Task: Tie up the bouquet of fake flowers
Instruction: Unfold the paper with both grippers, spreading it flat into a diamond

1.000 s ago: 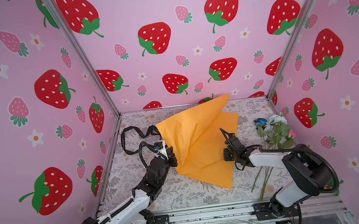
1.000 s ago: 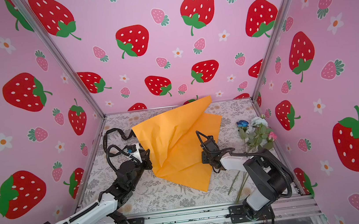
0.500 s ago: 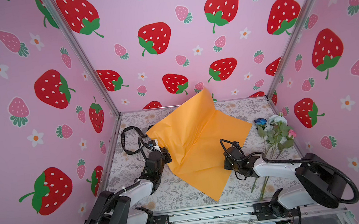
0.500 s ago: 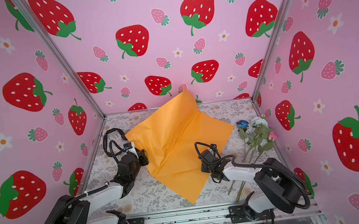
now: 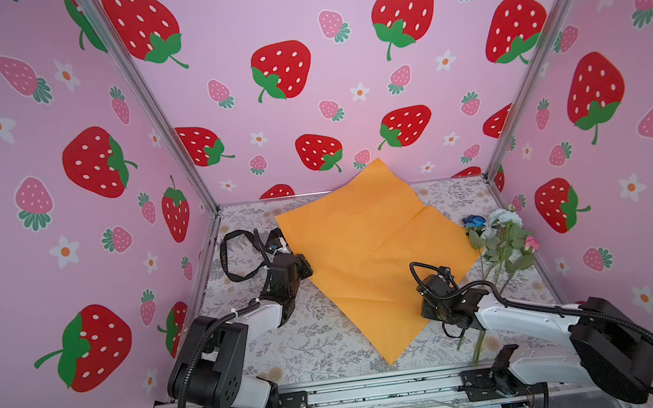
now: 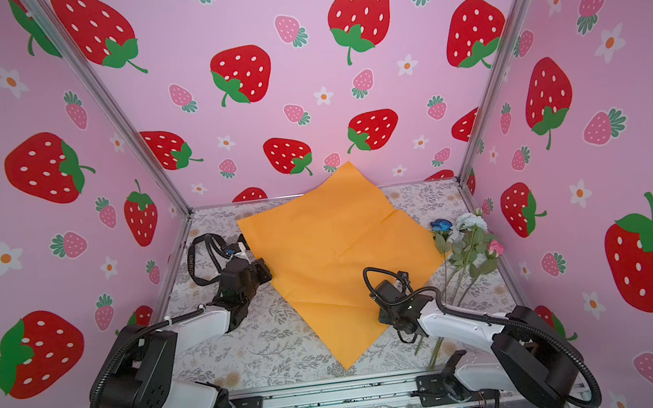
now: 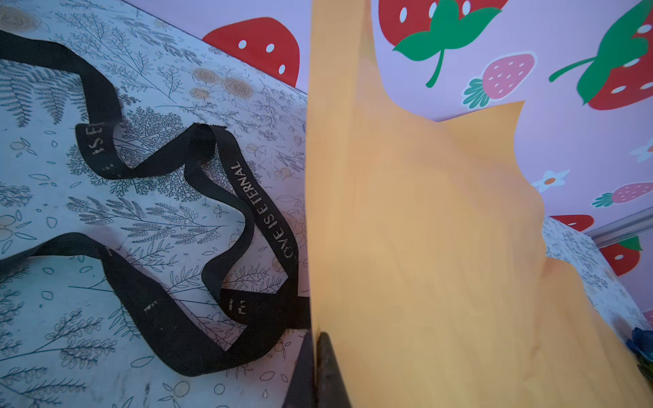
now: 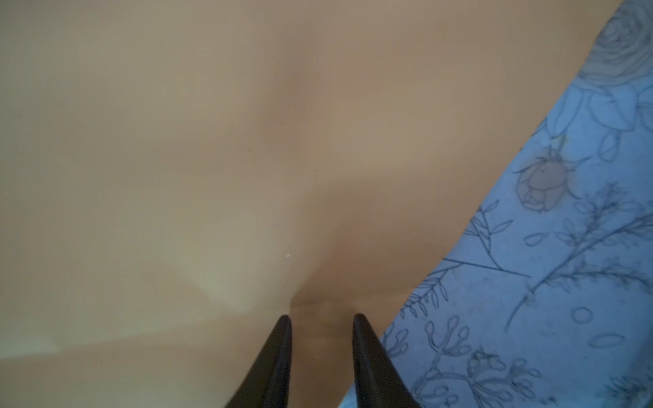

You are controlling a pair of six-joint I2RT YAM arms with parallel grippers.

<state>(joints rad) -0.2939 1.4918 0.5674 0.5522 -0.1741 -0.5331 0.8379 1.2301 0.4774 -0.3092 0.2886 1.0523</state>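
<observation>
Evidently at the laying-out stage, nowhere near a knot. Pinching the left edge of the large square sheet of orange wrapping paper (image 5: pixel 364 259) with the left gripper (image 7: pixel 315 335), jaws fully together on it, holding that edge raised off the grey floral-printed tabletop (image 5: pixel 315 340). Bearing on the sheet near its right border with the right gripper (image 8: pixel 321 318), jaws partly apart, a pucker of paper at the tips; cannot tell whether nipping that pucker or merely resting on it. No flowers in either claw.

As for the small bouquet of fake flowers (image 5: pixel 496 244), pink, blue and pale heads on thin green stems: off the paper, on bare table just beside the sheet's right corner, to the right of the right gripper. Lying lengthwise from blooms (image 5: pixel 504 218) at the far end to stem ends (image 5: pixel 477 353) by the near rail (image 5: pixel 379 387), close past the right arm (image 5: pixel 517 317). Plainly nearer that arm, so probably a right-side pick at mid-stem and a carry leftward onto the sheet. Long black lettered ribbon (image 7: pixel 261 212) looped beside the left gripper, untouched.
</observation>
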